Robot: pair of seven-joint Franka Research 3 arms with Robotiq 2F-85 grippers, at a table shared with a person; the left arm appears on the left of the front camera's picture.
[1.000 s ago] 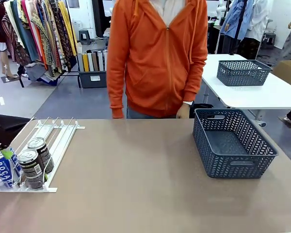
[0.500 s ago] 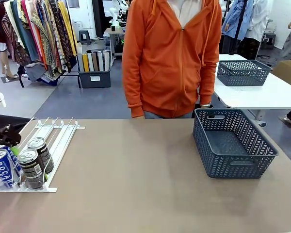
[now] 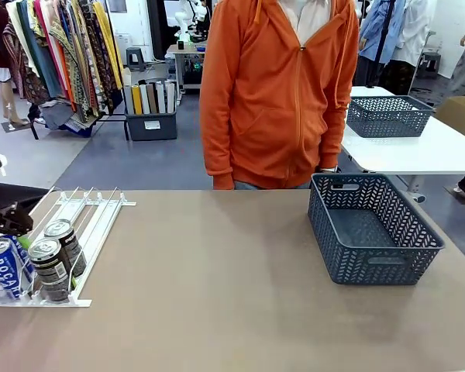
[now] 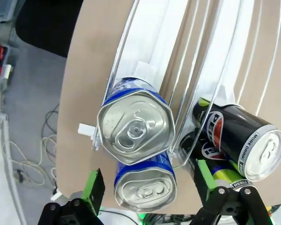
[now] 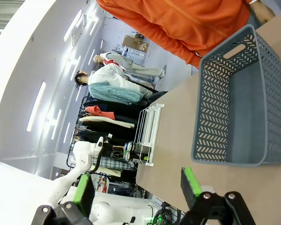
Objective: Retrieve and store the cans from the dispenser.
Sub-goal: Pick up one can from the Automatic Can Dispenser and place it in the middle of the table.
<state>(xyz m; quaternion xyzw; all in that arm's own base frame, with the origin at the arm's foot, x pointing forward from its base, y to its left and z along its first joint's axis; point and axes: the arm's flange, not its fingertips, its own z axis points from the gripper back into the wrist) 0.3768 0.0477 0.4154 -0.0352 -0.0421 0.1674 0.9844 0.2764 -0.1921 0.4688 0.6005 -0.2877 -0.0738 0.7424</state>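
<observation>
The white dispenser [image 3: 93,213] lies at the table's left. At its near end stand blue cans [image 3: 1,267] and two dark cans [image 3: 53,267]. My left gripper [image 3: 14,226] hangs over the blue cans at the picture's left edge. In the left wrist view, its open gripper [image 4: 149,180] straddles the nearer blue can [image 4: 145,190] from above without touching it. A second blue can [image 4: 136,129] stands behind that one, and a dark can [image 4: 243,140] lies in the neighbouring lane. My right gripper [image 5: 136,185] is open and holds nothing, well above the table.
A dark lattice basket [image 3: 372,229] stands at the table's right, also seen as the basket [image 5: 234,108] in the right wrist view. A person in an orange hoodie [image 3: 283,93] stands at the far edge. Bare tabletop lies between dispenser and basket.
My left gripper has come in from the left edge over the blue cans. The person has stepped to the right. The cans have not moved.
</observation>
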